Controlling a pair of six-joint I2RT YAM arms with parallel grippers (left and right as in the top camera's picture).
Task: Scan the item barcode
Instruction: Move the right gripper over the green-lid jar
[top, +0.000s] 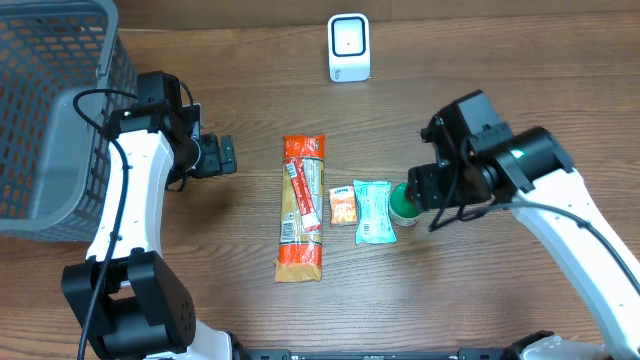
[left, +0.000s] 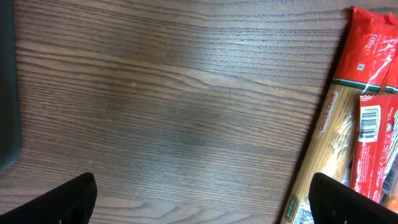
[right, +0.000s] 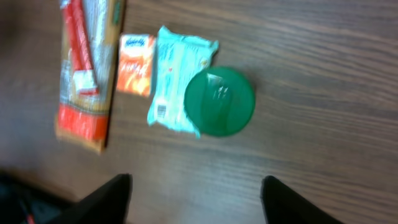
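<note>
Tub (right: 219, 102) stands on the bench (right: 323, 68), touching the teal packet (right: 177, 74), ahead of my right end effector (right: 196, 190), jaws apart and empty. I'd centre over it, drop straight, close clear of the packet.

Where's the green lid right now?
Overhead, the green lid lies right of centre, touching the pale blue packet on its right edge, at the row's right end.
</note>
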